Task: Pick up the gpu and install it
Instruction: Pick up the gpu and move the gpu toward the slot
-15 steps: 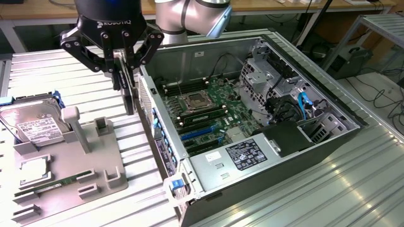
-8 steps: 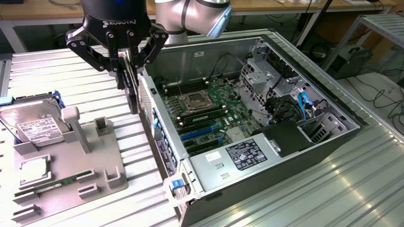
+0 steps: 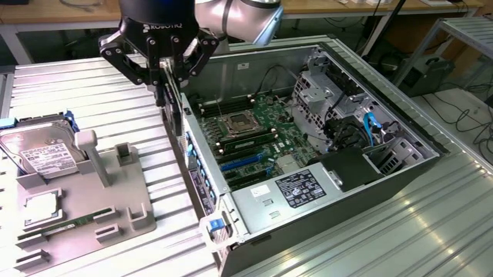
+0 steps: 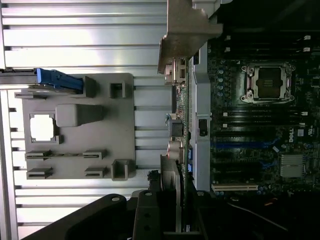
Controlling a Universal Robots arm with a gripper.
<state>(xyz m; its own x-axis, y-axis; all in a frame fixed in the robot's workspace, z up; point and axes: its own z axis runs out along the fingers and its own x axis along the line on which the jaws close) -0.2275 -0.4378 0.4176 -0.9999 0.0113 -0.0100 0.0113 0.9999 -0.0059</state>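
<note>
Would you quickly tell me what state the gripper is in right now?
The gripper is closed, holding the gpu edge-on.

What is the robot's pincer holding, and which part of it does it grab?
The pincer holds the gpu, a thin card, by its top edge. The card hangs down next to the open computer case.
</note>
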